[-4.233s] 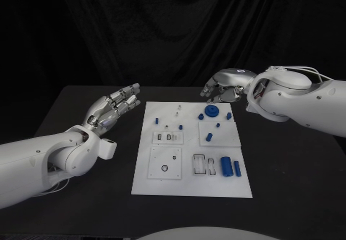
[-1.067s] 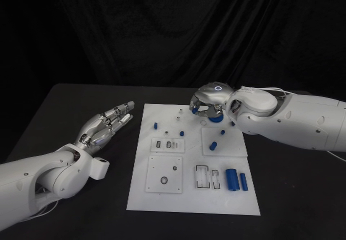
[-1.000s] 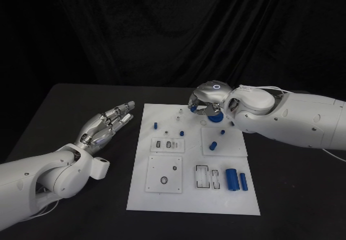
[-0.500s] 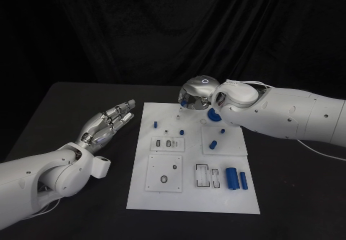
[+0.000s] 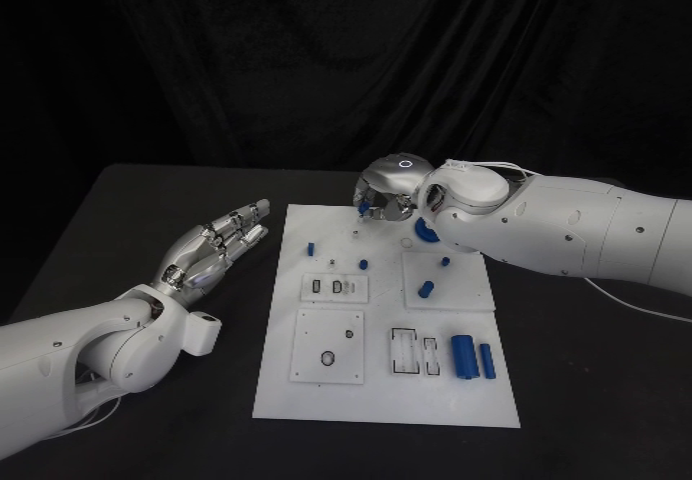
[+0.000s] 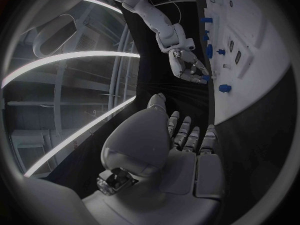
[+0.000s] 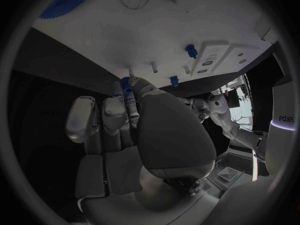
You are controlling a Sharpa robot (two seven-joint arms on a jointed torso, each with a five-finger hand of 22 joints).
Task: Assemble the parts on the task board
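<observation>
The white task board (image 5: 378, 385) lies in the middle of the black table. My right hand (image 5: 387, 193) hovers over the board's far edge and pinches a small blue part (image 7: 128, 93) between thumb and fingertips, close above the board's surface (image 7: 119, 35). The blue gear (image 5: 427, 231) lies just to the right of that hand, partly hidden by the arm. Left of the board, my left hand (image 5: 216, 245) is held on its side with fingers extended and holds nothing. In the left wrist view the left hand (image 6: 172, 150) faces the right hand (image 6: 187, 67) and the board (image 6: 256, 55).
Small blue pegs stand on the board at the left (image 5: 310, 248), in the middle (image 5: 364, 265) and on the raised square (image 5: 427, 290). A thick blue cylinder (image 5: 463, 356) and a slim one (image 5: 488, 361) lie near the front right. Empty slots sit front centre.
My right hand has come from over the blue gear leftward along the board's far edge, with a small blue part in its fingers. The left hand has sunk a little.
</observation>
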